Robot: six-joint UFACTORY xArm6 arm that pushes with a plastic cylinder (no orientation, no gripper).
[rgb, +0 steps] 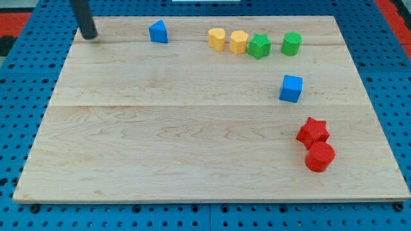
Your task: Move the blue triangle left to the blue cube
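The blue triangle (158,31) stands near the view's top, left of centre on the wooden board (192,147). The blue cube (291,88) sits far to its right and lower, right of centre. My tip (90,36) is at the board's top left corner, well to the left of the blue triangle and not touching it.
A row along the top holds a yellow heart (217,38), a yellow hexagon (239,42), a green star (259,45) and a green cylinder (291,43). A red star (313,131) and a red cylinder (319,156) sit at the lower right.
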